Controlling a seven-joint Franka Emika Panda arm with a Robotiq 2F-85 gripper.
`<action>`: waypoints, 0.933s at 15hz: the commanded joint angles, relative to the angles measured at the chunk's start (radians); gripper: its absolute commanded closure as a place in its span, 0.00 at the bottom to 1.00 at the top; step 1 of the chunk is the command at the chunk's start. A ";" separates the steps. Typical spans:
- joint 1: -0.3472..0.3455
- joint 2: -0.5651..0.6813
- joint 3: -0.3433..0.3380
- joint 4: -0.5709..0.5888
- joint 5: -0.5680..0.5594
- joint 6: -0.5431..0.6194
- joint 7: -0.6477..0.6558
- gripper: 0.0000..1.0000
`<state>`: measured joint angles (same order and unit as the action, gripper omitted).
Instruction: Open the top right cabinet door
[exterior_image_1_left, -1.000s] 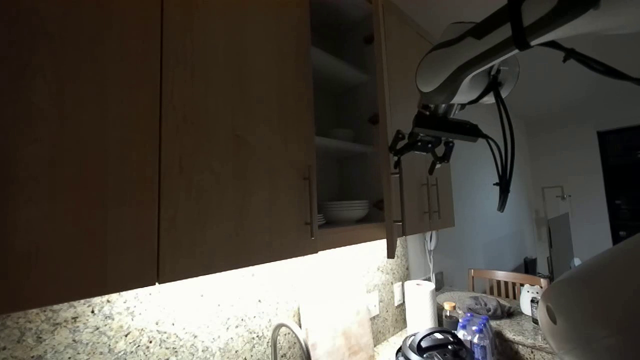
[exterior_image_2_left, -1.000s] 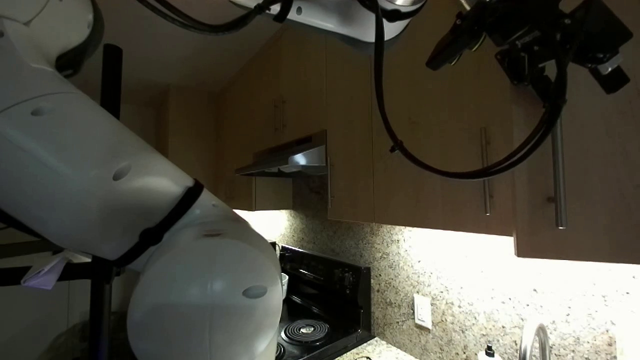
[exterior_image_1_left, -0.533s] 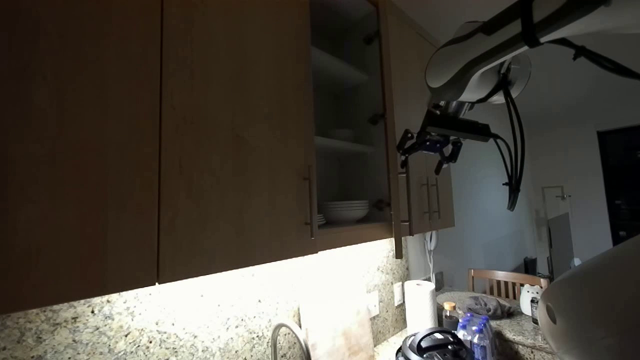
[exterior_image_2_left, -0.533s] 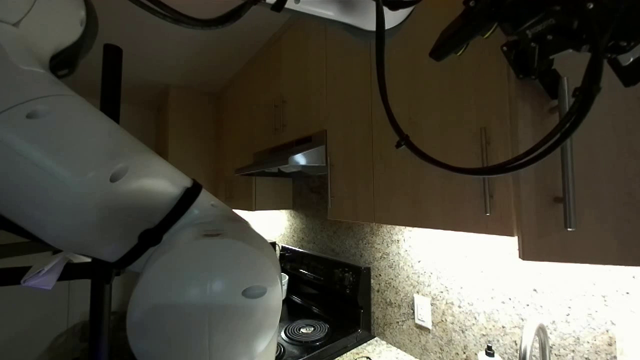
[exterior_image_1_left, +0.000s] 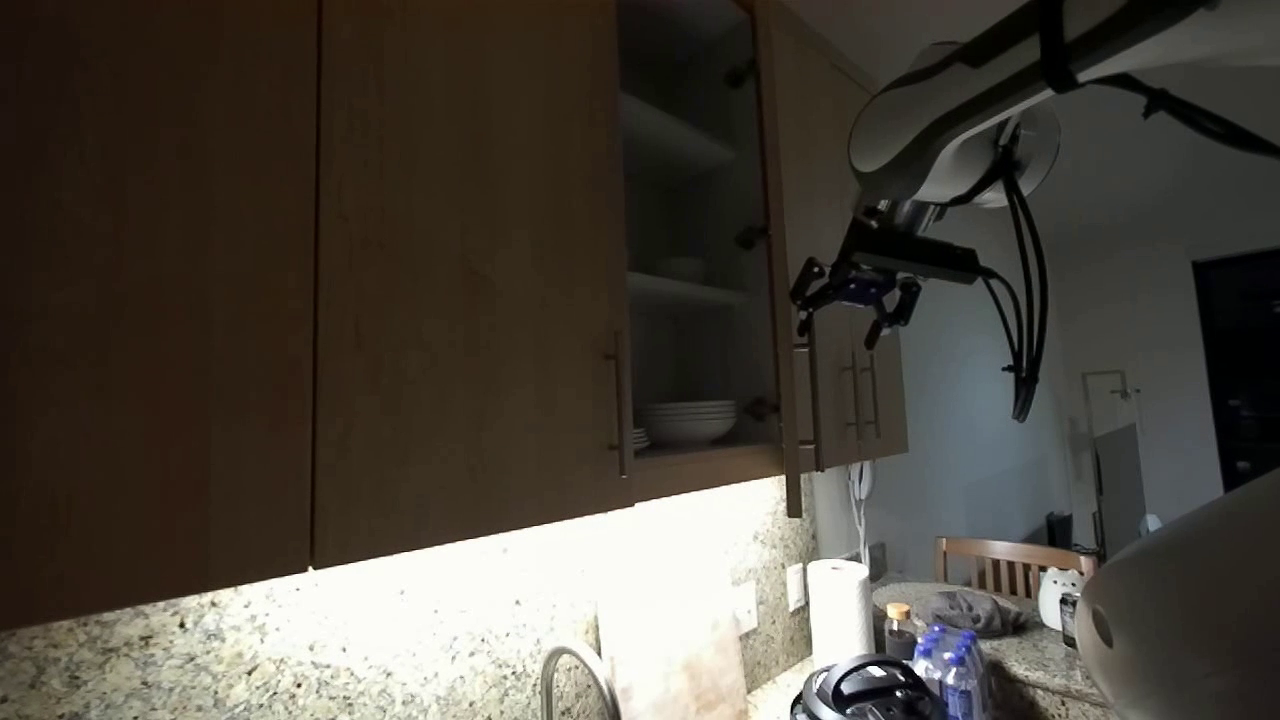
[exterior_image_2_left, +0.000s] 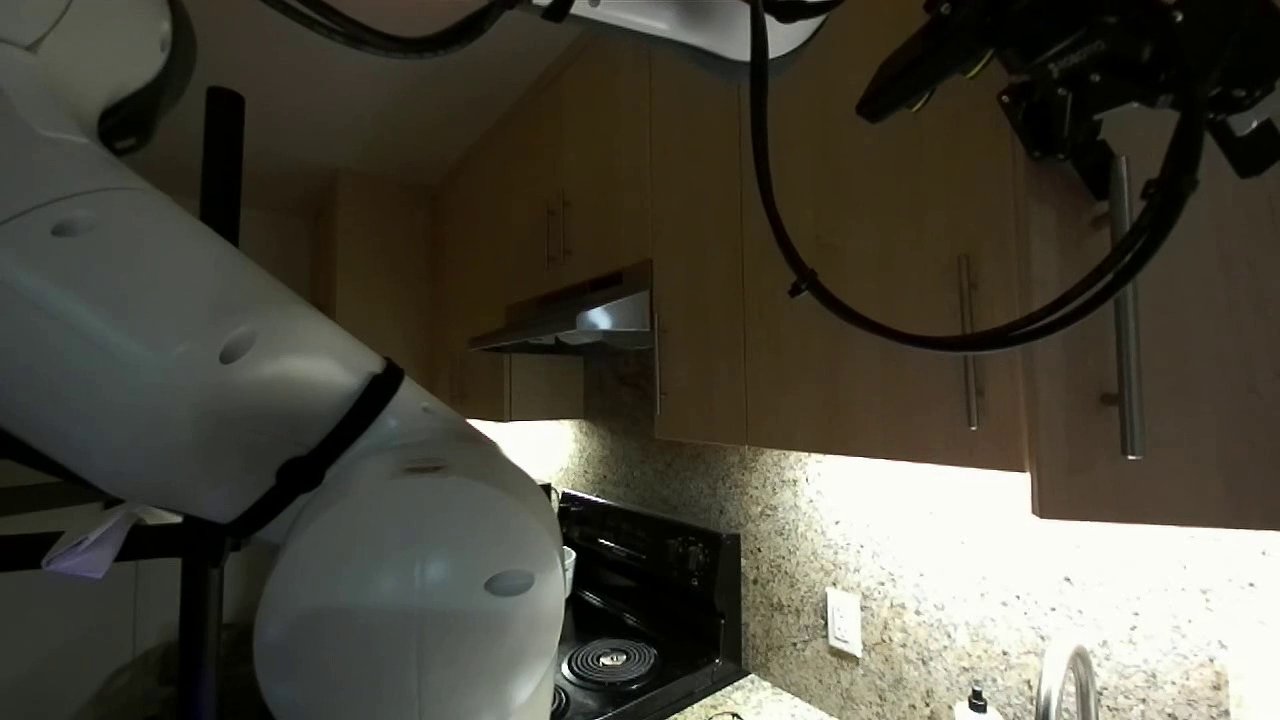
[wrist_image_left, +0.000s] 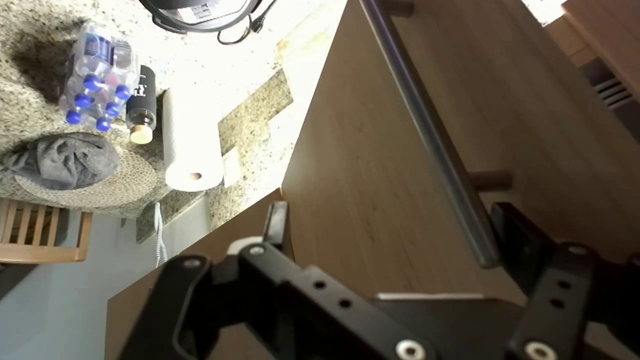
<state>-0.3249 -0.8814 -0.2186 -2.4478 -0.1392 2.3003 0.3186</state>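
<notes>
At the cupboard's (exterior_image_1_left: 710, 470) right side, the door (exterior_image_2_left: 1180, 400) is standing open. The end effector (exterior_image_1_left: 838, 332) is holding its fingers (wrist_image_left: 522, 242) wide apart and gripping nothing. One finger is sitting just beside the top of the handle (wrist_image_left: 426, 122). White bowls (exterior_image_1_left: 690, 425) are resting inside.

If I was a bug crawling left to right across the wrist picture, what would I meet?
Gray cloth → dark bottle → paper towel roll → metal door handle.
</notes>
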 joint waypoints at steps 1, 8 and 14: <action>-0.042 0.013 0.021 0.004 0.017 0.024 -0.013 0.00; -0.146 0.005 0.066 -0.012 -0.031 0.083 0.068 0.00; -0.194 -0.058 0.054 -0.038 -0.024 0.115 0.061 0.00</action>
<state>-0.4047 -0.9171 -0.1646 -2.5129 -0.1309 2.3866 0.3700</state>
